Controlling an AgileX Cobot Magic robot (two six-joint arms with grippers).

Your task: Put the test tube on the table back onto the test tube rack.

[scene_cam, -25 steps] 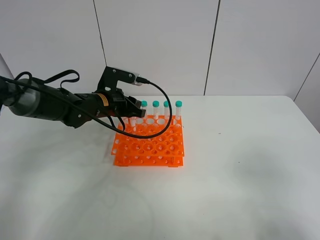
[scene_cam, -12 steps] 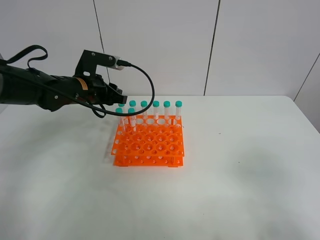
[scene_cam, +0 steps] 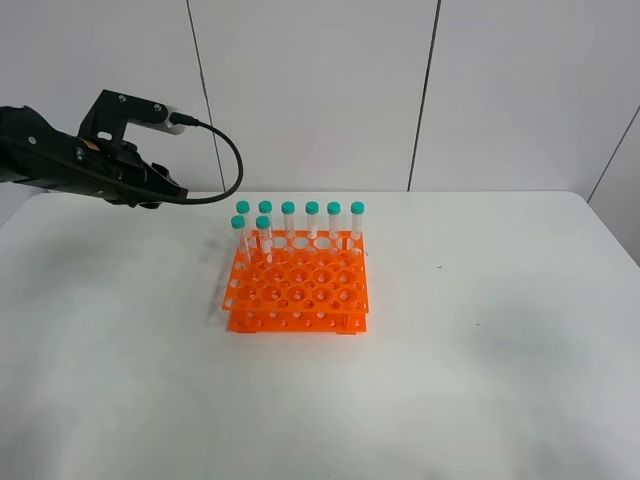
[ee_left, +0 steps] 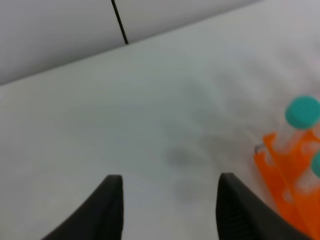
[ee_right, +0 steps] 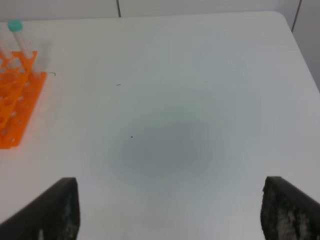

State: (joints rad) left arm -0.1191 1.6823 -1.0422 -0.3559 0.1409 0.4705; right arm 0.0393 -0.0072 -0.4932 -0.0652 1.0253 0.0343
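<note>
Left gripper (ee_left: 167,207) withdrawn from test tube rack (scene_cam: 298,287) — empty, jaws parted; right gripper (ee_right: 170,210) wide open.

Left arm raised at the far left; right hand wide open.

The black left arm (scene_cam: 60,165) reaches in from the left edge of the high view, above the surface. Its black left hand (ee_left: 167,210) holds nothing, fingers (ee_left: 107,210) partly apart. The black right hand (ee_right: 170,212) is empty, its fingers (ee_right: 57,210) spread wide.

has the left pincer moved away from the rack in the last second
Yes. The left pincer has pulled back up and to the left of the test tube rack in the high view, and is empty.
</note>
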